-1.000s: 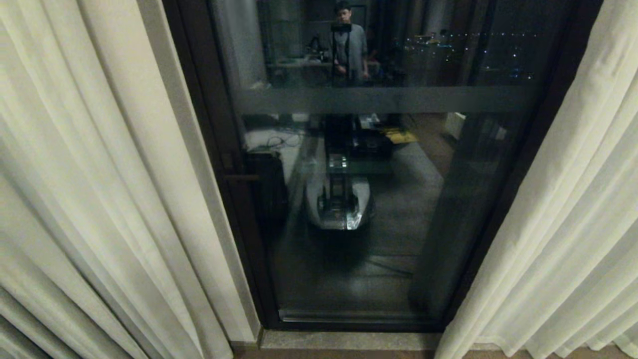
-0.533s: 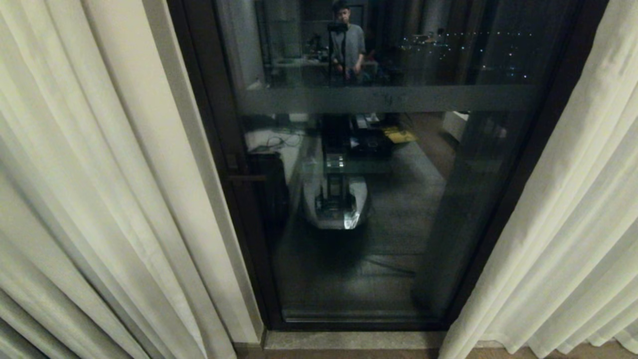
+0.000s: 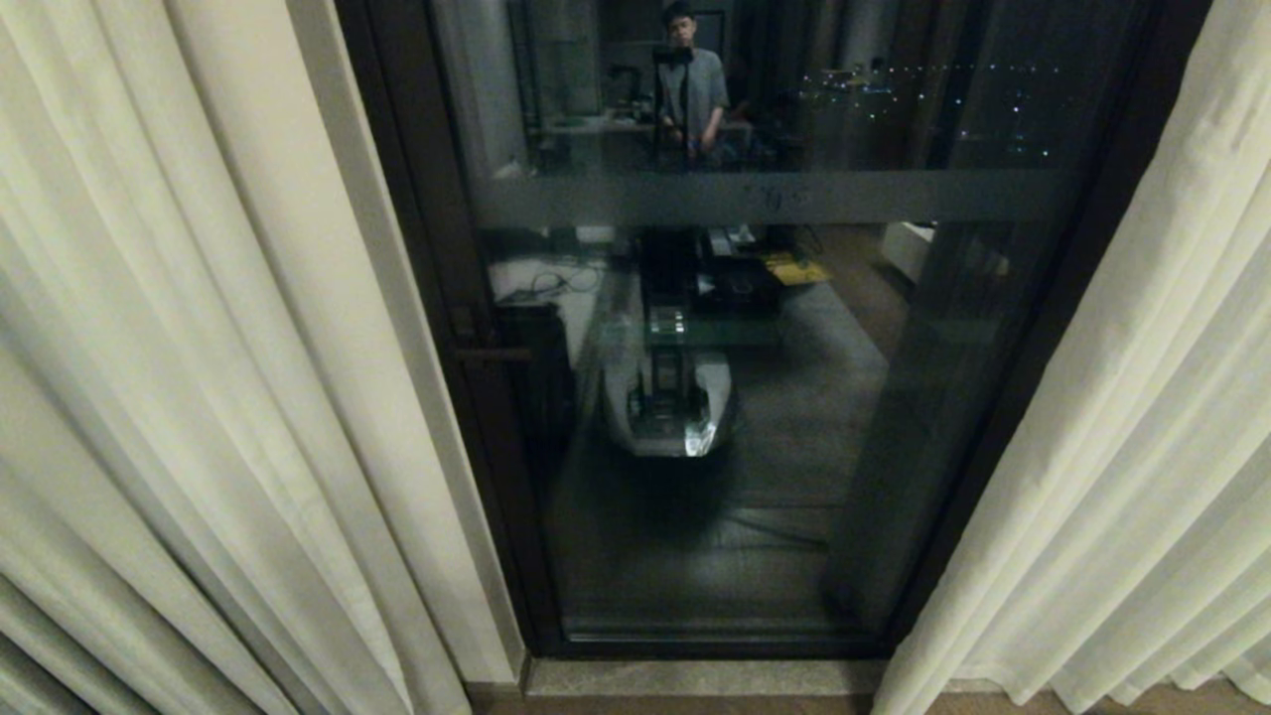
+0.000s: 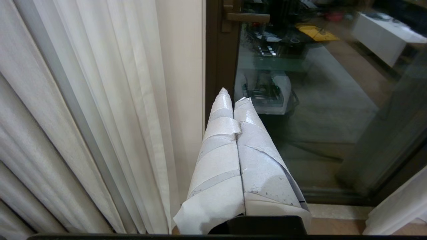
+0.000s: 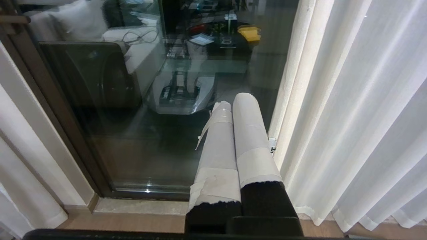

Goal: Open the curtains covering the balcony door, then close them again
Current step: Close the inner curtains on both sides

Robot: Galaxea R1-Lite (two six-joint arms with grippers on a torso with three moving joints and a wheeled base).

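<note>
So the biggest thing here is the balcony door (image 3: pixel 715 397), a tall dark-framed glass pane straight ahead, with a frosted band (image 3: pixel 775 197) running across it and the room mirrored in the glass, including a person (image 3: pixel 692 94) standing far back in the reflection. The curtains are parted right now: the left panel (image 3: pixel 199 397) is bunched over on the left side of the door, the right panel (image 3: pixel 1122 447) on the right, both hanging down to the floor with the glass bare between them. A pale stone sill (image 3: pixel 695 677) runs along the bottom of the door.

Fabric looks thin, light and floppy, lots of soft pleats, so I'd guess it slides along easily but will just fold and slip out of a weak pinch. Best bet is probably to grab the inner edge of a panel, the stiffer hemmed strip next to the frame, not the loose middle.

Neither arm shows in the head view. From the wrist cams, the left gripper (image 4: pixel 233 98) sits near the left panel's inner edge, its taped fingers pressed together with nothing between them. The right gripper (image 5: pixel 233 100) is just beside the right panel's edge, same deal, clamped on nothing.
</note>
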